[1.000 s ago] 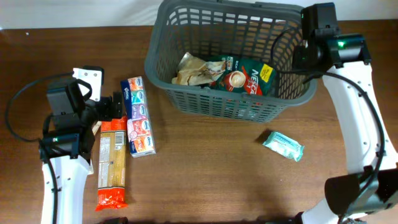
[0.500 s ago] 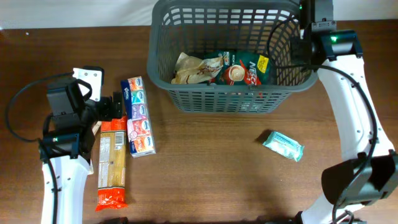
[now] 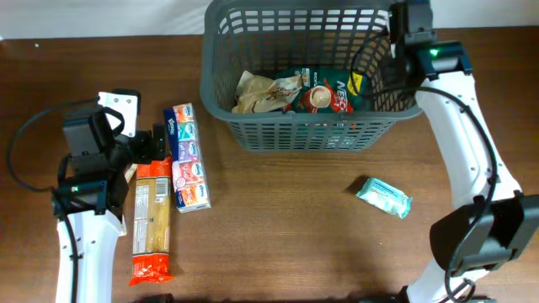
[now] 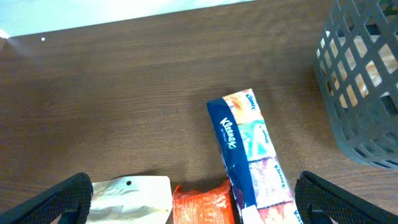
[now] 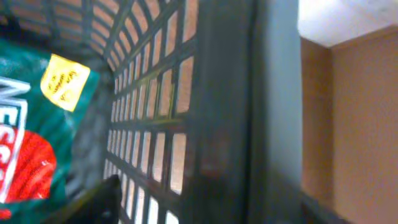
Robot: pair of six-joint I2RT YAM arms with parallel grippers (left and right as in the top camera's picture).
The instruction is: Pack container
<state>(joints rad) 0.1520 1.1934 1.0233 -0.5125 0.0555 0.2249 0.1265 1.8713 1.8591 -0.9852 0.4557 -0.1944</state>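
Observation:
The container [image 3: 290, 135], a dark grey lattice basket, stands at the back of the table, right of centre. It holds a green Nescafe bag [image 3: 333, 94] and a crumpled tan packet [image 3: 261, 91]. My right gripper [image 3: 404, 29] is at its far right corner. In the right wrist view the gripper [image 5: 211, 208] is open, its jaws straddling the basket's rim [image 5: 230, 112] with a gap on the inner side. My left gripper [image 3: 160, 145] is open over the packets at the left, holding nothing.
A Kleenex pack [image 3: 188, 157] lies beside an orange pasta packet [image 3: 152, 220] at the left. A white pouch [image 4: 130, 196] lies left of the orange packet [image 4: 202, 202]. A teal packet [image 3: 383, 196] lies in front of the basket, to the right.
My right gripper has opened off the basket's rim after the basket slid back and straightened. The left arm has not moved.

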